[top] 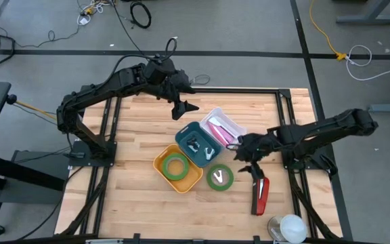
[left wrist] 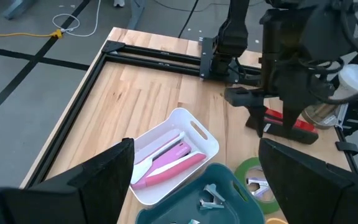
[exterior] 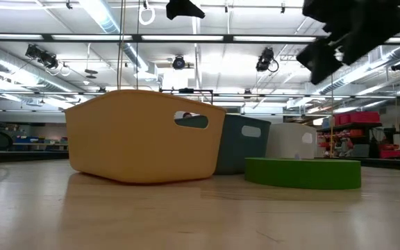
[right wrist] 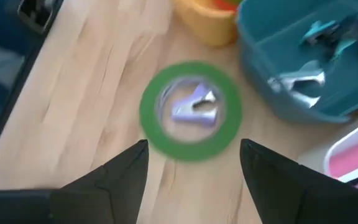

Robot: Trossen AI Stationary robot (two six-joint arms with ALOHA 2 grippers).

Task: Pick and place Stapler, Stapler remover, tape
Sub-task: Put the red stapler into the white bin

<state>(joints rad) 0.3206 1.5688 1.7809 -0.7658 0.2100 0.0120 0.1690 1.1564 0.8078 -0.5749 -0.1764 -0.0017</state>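
Observation:
A green tape roll (top: 219, 177) lies flat on the table with a silver staple remover (right wrist: 194, 106) inside its ring. A red stapler (top: 260, 194) lies on the table to its right. My right gripper (top: 244, 161) is open and empty, up in the air just right of the roll; its wrist view looks down on the roll (right wrist: 190, 112). My left gripper (top: 185, 110) is open and empty, high over the table's far side, behind the bins. In the left wrist view (left wrist: 194, 180) its fingers frame the white bin (left wrist: 176, 155).
Three bins stand mid-table: a white one (top: 222, 126) holding a pink stapler (left wrist: 169, 165), a teal one (top: 196, 144) holding staple removers, and a yellow one (top: 177, 169) holding another green tape roll. A white-topped container (top: 288, 228) stands at the near right edge.

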